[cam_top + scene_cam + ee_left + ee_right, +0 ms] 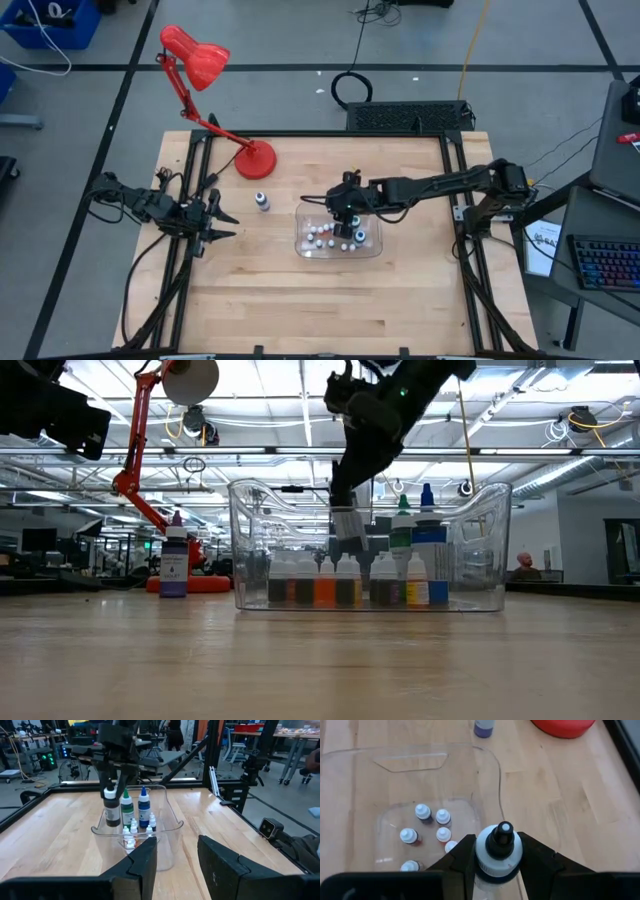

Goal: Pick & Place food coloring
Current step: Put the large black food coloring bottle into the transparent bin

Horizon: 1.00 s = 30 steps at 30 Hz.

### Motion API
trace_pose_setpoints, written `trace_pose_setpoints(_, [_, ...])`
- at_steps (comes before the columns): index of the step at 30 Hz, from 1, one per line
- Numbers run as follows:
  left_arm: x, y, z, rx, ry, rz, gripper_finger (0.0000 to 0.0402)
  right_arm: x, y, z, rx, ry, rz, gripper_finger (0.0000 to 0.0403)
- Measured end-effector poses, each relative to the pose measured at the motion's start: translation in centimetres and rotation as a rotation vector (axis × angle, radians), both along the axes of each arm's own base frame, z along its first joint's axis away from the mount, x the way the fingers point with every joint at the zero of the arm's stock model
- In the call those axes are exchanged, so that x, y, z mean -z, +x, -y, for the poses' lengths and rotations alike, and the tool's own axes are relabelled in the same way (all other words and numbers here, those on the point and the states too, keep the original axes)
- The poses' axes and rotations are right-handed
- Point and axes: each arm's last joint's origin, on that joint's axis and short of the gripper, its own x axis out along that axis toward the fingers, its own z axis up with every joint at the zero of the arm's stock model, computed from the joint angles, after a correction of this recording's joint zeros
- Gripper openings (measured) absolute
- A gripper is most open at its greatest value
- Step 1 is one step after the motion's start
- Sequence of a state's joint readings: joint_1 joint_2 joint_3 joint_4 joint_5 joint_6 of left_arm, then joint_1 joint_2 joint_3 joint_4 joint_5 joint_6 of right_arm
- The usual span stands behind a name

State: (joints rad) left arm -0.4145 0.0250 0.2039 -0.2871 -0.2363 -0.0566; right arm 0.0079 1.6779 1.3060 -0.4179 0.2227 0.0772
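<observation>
A clear plastic bin [372, 248] sits mid-table. On its floor stand several small dropper bottles [443, 817] with white caps, plus a taller green-capped bottle [127, 808] and a blue-capped one [144, 807]. My right gripper [499, 846] hangs over the bin's far left part, shut on a dark-bodied bottle [112, 809] with a white cap. A purple bottle [262, 201] stands alone on its base left of the bin, near the red lamp's base [256, 159]. My left gripper [177, 851] waits open at the table's left edge, pointing toward the bin. My right gripper pinches the dark bottle by its white cap collar [512, 854] between the two fingers [465, 851]. They come from above, pointing down. The bottle hangs nearly upright below the fingers, its body [348, 526] inside the bin's walls and above the small bottles.
The red desk lamp [195, 55] leans over the table's far left corner, its arm rising from the base. Bare wood lies in front of the bin and to its right. Dark rails [452, 190] run along the table's left and right edges.
</observation>
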Motion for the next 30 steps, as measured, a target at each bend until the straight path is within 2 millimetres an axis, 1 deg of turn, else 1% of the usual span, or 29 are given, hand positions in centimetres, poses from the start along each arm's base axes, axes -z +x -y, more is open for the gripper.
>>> trace_pose_setpoints(5, [0.0,0.0,0.0,0.000,0.000,0.000,0.0145,0.9,0.0,0.4,-0.003,0.010,0.034,0.0106])
trace_pose_setpoints(13, [0.0,0.0,0.0,0.000,0.000,0.000,0.0145,2.2,-0.3,0.6,-0.004,0.035,0.049,0.0106])
trace_pose_setpoints(20, [0.0,0.0,0.0,0.000,0.000,0.000,0.0145,3.0,-0.5,0.6,0.013,0.053,0.049,0.0106])
trace_pose_setpoints(30, [0.0,0.0,0.0,0.000,0.000,0.000,0.0145,3.0,-0.5,0.6,0.043,0.080,0.060,0.0106])
